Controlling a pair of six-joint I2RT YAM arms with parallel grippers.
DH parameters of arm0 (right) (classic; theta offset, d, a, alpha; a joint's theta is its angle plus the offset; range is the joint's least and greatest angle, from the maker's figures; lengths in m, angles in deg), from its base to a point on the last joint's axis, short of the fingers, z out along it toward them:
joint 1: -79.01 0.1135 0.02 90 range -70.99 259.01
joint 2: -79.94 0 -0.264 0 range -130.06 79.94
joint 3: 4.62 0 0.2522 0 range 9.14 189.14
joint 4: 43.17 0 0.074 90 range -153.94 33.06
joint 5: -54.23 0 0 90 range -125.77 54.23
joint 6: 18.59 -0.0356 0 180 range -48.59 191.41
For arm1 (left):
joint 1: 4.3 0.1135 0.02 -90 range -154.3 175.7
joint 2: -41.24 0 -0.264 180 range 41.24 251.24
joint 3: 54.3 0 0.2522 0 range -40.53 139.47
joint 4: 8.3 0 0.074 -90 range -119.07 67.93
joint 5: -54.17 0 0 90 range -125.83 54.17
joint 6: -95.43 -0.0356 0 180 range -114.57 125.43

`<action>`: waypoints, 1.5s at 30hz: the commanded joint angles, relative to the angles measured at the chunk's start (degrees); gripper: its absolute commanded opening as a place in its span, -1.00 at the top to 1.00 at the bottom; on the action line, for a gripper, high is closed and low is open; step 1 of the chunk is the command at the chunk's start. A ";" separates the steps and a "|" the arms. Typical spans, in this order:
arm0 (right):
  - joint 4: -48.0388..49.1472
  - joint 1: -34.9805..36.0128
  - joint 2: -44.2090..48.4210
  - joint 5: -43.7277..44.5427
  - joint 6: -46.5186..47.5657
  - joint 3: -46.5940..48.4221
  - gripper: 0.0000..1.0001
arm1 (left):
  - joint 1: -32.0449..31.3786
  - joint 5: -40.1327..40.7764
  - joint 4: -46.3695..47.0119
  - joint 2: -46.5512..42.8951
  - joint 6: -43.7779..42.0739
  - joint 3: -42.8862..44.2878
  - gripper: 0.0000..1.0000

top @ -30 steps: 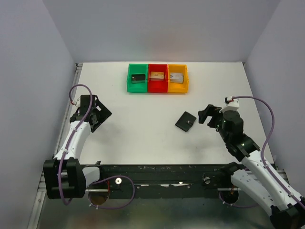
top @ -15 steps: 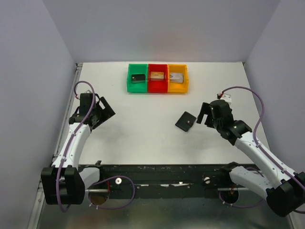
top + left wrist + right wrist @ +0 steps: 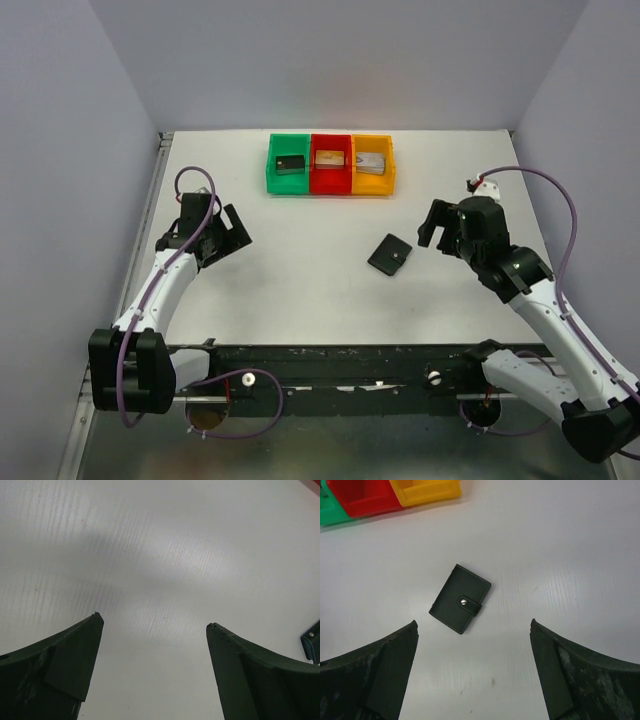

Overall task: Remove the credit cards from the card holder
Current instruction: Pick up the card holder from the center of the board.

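Right gripper point(image 3: 473, 622): fingers spread, holding nothing.
Holder point(image 3: 460, 599): flat on the table point(image 3: 570, 555), between and just ahead of those fingertips, untouched, strap snapped shut.
Left gripper point(image 3: 155, 620): fingers spread, nothing between them; holder well apart, to their right.
Cards: none visible; judged all inside the holder, none removed, opening not yet begun.
Beyond the right fingers:
- Green bin point(image 3: 271, 165): black block point(image 3: 291, 163).
- Red bin point(image 3: 331, 187): tan block point(image 3: 331, 158).
- Yellow bin point(image 3: 389, 165): silver block point(image 3: 371, 163).
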 commanded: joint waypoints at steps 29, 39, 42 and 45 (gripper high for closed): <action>22.03 -0.51 -14.74 -10.59 -9.60 -14.16 -0.66 | -5.24 -20.43 15.69 -9.45 3.92 -9.77 -0.92; 27.21 -5.69 -22.48 -17.00 -15.31 -16.18 -0.36 | -6.64 -20.44 23.68 -18.31 7.61 -18.82 -0.72; 29.06 -6.49 -23.80 -17.89 -15.67 -16.62 -0.35 | -7.26 -19.74 24.32 -21.13 7.89 -20.77 -0.72; 29.76 -7.37 -26.60 -19.89 -15.67 -15.40 -0.26 | -7.26 -20.00 21.51 -21.14 6.66 -20.16 -0.71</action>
